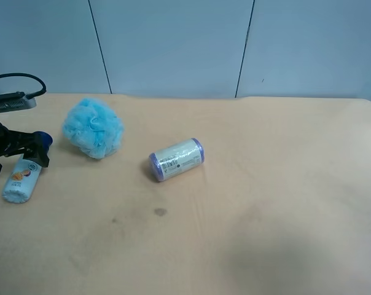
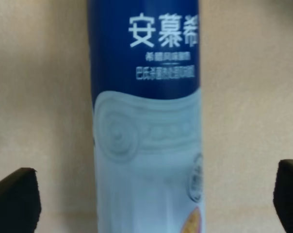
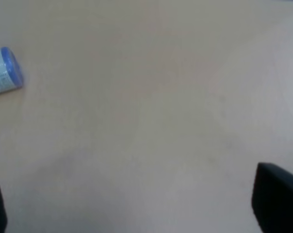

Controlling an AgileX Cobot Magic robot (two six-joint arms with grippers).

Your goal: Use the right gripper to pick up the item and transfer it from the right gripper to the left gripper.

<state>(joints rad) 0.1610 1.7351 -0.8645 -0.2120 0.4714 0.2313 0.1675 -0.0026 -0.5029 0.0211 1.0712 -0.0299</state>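
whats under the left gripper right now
The bottle lies on the table between the open left gripper's fingers, untouched. Its lower end is out of frame.

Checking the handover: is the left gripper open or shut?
Open: the left gripper's fingertips sit apart at either side of the bottle, not touching it.
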